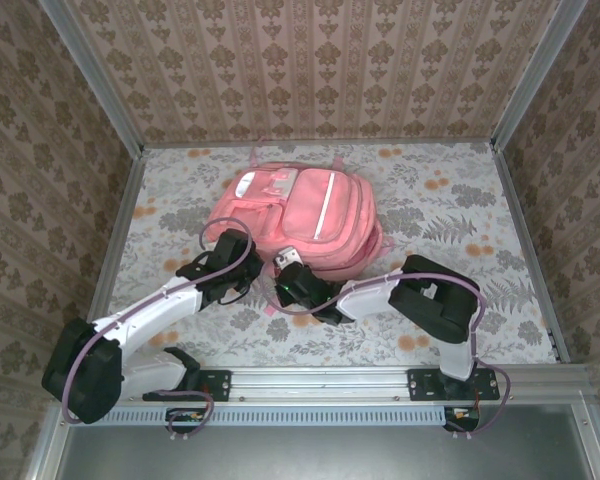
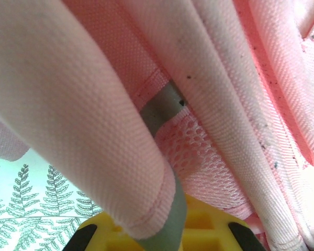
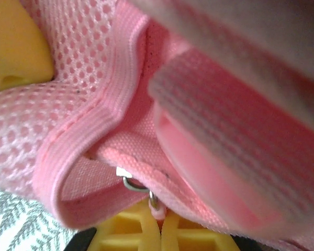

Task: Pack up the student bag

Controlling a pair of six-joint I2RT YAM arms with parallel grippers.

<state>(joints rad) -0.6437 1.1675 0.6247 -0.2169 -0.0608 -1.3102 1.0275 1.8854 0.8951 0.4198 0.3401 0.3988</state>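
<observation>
The pink student bag (image 1: pixel 320 215) lies flat in the middle of the table, its pale stripe facing up. My left gripper (image 1: pixel 230 262) is at its near left edge. In the left wrist view the left gripper (image 2: pixel 162 236) is shut on a fold of pink fabric with grey edging (image 2: pixel 170 212), with pink mesh (image 2: pixel 199 151) behind it. My right gripper (image 1: pixel 288 270) is at the bag's near edge. In the right wrist view its yellow fingers (image 3: pixel 172 235) are pressed together on a small pink zip pull (image 3: pixel 156 205) that hangs from a metal ring (image 3: pixel 132 184).
The table carries a floral cloth (image 1: pixel 450 230), walled on three sides by patterned panels (image 1: pixel 320 70). A metal rail (image 1: pixel 320 382) with the arm bases runs along the near edge. A yellow shape (image 3: pixel 10 47) sits at the upper left of the right wrist view.
</observation>
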